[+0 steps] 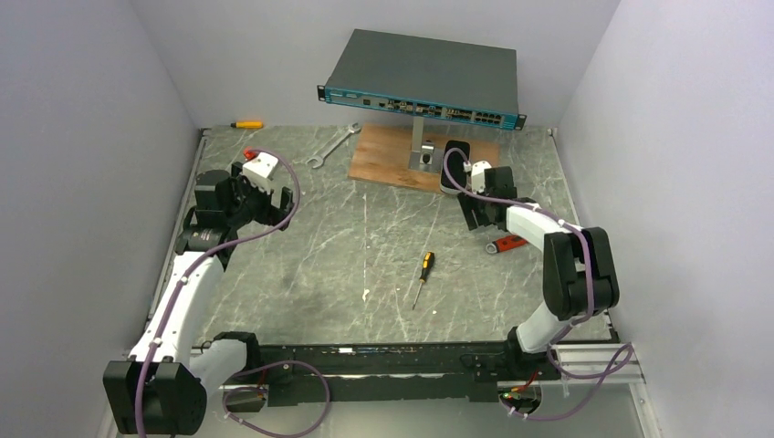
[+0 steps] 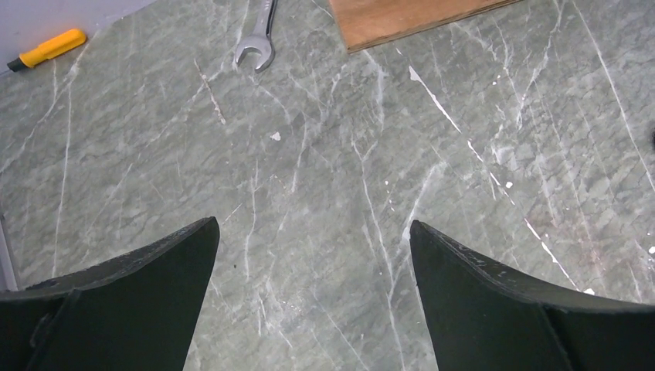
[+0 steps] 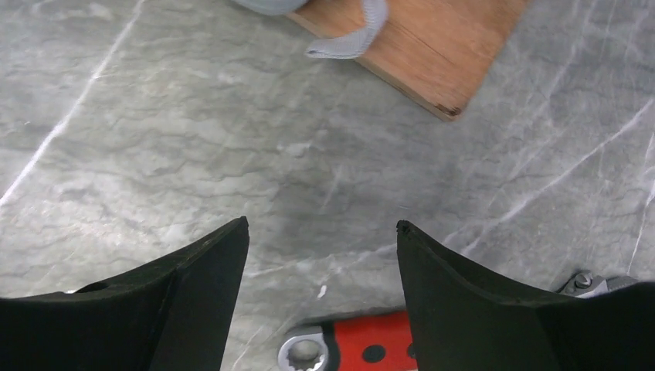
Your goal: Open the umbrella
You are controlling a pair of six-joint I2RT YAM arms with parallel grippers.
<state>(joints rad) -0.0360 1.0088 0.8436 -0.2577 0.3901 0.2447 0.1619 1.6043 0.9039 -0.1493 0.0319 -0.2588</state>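
The umbrella (image 1: 454,166) is packed, a short black oblong with a pale rim, lying on the right end of the wooden board (image 1: 383,157). A pale grey loop, seemingly part of it, shows at the top of the right wrist view (image 3: 351,40). My right gripper (image 1: 476,217) is open and empty just in front of the umbrella, low over the marble table (image 3: 322,222). My left gripper (image 1: 281,204) is open and empty over bare table at the left (image 2: 313,224), far from the umbrella.
A dark-grey network switch (image 1: 422,78) stands on a post above the board. A silver spanner (image 1: 330,146) and a yellow tool (image 1: 246,124) lie at the back left. A screwdriver (image 1: 422,274) lies mid-table. A red tool (image 3: 363,348) lies under my right gripper. Walls enclose three sides.
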